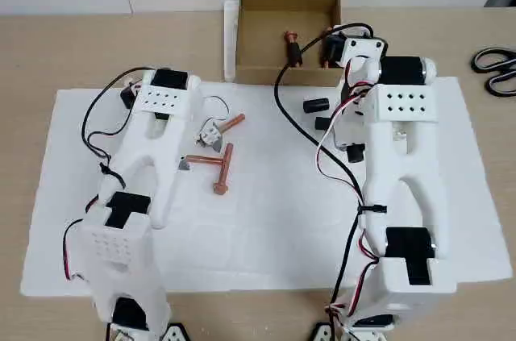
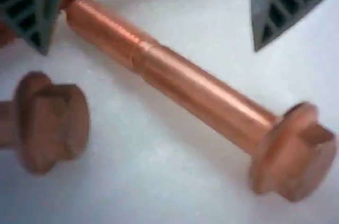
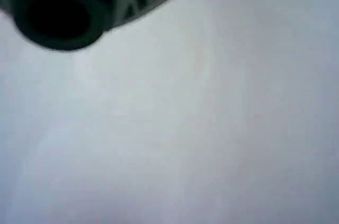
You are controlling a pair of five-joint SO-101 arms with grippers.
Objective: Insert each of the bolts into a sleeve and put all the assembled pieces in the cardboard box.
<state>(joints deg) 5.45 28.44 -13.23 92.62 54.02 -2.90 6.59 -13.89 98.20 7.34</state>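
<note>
Left wrist view: spread pincer (image 2: 149, 48) over bolt (image 2: 201, 94)

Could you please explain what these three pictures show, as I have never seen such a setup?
These are two small robot arms at a table. One picture looks down from above; the other two come from a camera on each arm's wrist. On the white sheet lie copper bolts and black sleeves; the cardboard box behind holds two assembled pieces. The left gripper is open over one bolt, holding nothing. The right wrist camera shows a black sleeve close up; whether it is gripped I cannot tell.
</note>
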